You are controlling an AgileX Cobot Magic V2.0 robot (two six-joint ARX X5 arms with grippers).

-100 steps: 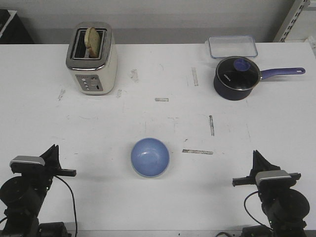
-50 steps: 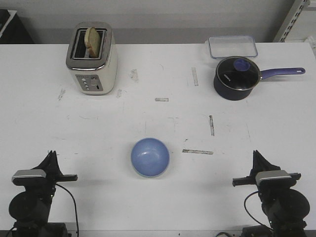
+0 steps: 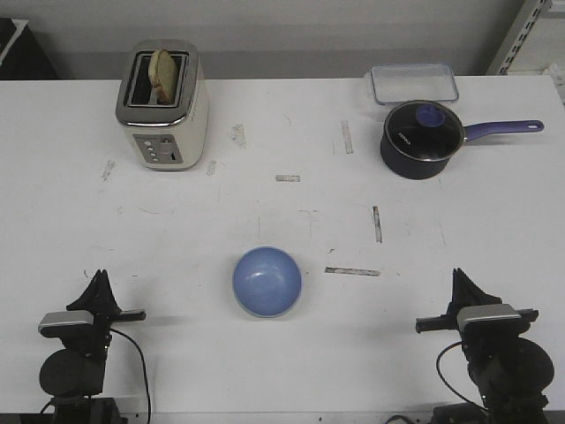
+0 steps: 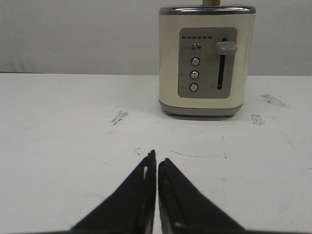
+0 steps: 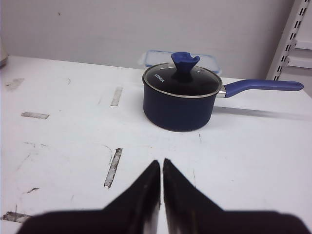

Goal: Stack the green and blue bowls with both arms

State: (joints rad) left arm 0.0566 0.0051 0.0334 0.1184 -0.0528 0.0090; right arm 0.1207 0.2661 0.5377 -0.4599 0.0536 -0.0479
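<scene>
Resting upright, periwinkle-blue bowl (image 3: 267,281)

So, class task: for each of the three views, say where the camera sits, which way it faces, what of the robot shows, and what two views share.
Front view: high, facing forward over the white table; periwinkle blue round bowl at centre, both arms at the near edge.
Left wrist view: on the left arm, facing the cream two-slot toaster; closed jaws of the left gripper show.
Right wrist view: facing the dark blue lidded saucepan; the right gripper is closed.
Shared: toaster and saucepan also appear in front view.
</scene>
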